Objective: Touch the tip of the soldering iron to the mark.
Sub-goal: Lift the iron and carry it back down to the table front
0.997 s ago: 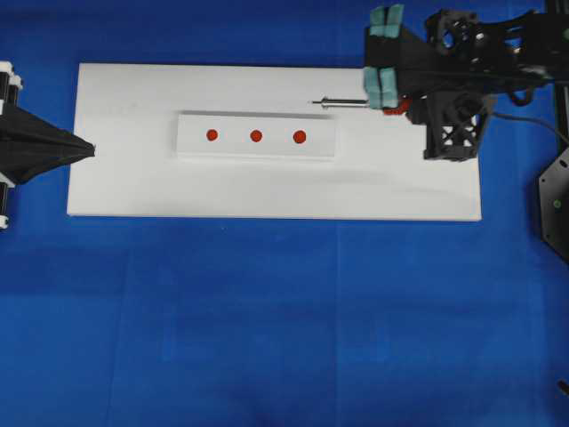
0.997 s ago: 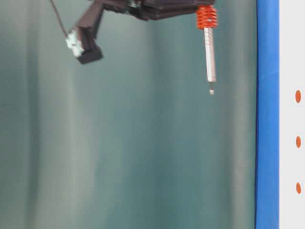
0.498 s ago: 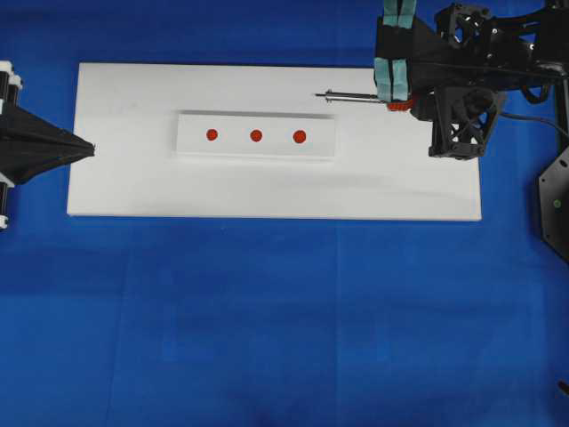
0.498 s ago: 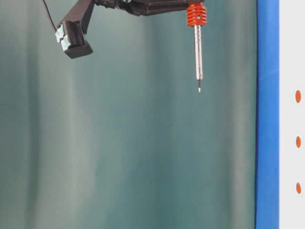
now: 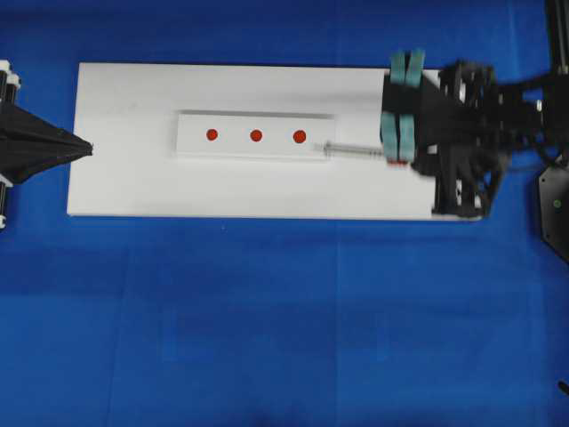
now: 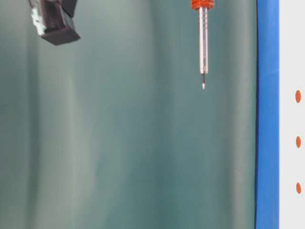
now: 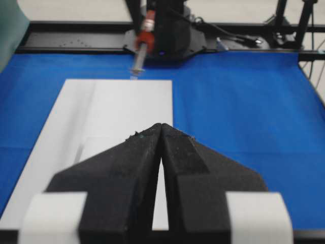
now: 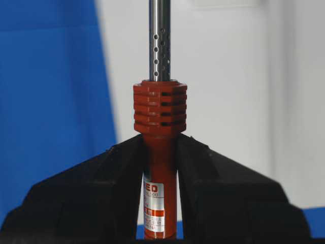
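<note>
My right gripper point(image 5: 397, 153) point(image 8: 160, 141) is shut on the orange-red handle of the soldering iron point(image 5: 356, 152) point(image 8: 160, 114). The iron's silver shaft points left. In the overhead view its tip lies over the right end of the raised white strip point(image 5: 256, 149), just right of and nearer than the rightmost of three red marks point(image 5: 300, 136). The table-level view shows the soldering iron point(image 6: 203, 43) with its tip well off the board and its marks point(image 6: 298, 96). My left gripper point(image 5: 87, 148) point(image 7: 161, 127) is shut and empty at the board's left edge.
The strip lies on a white board point(image 5: 267, 191) point(image 7: 117, 101) that rests on a blue table cover point(image 5: 267, 320). The right arm's black body point(image 5: 462, 151) hangs over the board's right end. A black fixture point(image 5: 553, 200) stands at the right edge.
The right arm has carried the soldering iron toward the near side of the board. The tip has gone from beyond the strip's far edge to its right end. The left gripper has stayed put.
</note>
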`<move>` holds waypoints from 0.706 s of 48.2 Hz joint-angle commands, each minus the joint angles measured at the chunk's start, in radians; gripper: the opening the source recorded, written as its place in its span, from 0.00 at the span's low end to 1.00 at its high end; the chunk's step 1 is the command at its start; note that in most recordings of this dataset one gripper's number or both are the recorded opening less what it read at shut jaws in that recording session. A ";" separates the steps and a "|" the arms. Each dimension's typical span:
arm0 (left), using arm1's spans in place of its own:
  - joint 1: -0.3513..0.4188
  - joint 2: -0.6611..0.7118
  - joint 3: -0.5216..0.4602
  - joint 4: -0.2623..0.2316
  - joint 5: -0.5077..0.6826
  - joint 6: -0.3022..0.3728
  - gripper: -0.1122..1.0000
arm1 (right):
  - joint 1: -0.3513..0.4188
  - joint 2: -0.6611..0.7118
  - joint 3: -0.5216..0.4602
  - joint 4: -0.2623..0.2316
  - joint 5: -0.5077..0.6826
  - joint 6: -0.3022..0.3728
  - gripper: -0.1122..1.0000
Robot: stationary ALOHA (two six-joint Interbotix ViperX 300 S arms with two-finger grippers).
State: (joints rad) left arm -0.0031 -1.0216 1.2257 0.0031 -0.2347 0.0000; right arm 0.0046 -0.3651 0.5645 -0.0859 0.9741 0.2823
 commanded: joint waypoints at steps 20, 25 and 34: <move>0.000 0.003 -0.014 0.002 -0.012 -0.002 0.10 | 0.356 0.048 -0.037 -0.146 -0.015 0.423 0.16; 0.000 0.003 -0.014 0.002 -0.012 -0.002 0.10 | 0.391 0.071 -0.048 -0.161 -0.015 0.460 0.16; 0.000 0.005 -0.012 0.002 -0.014 -0.002 0.10 | 0.394 0.091 -0.061 -0.176 -0.014 0.462 0.16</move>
State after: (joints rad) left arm -0.0031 -1.0232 1.2257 0.0031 -0.2393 0.0000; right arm 0.3958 -0.2684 0.5323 -0.2485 0.9618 0.7394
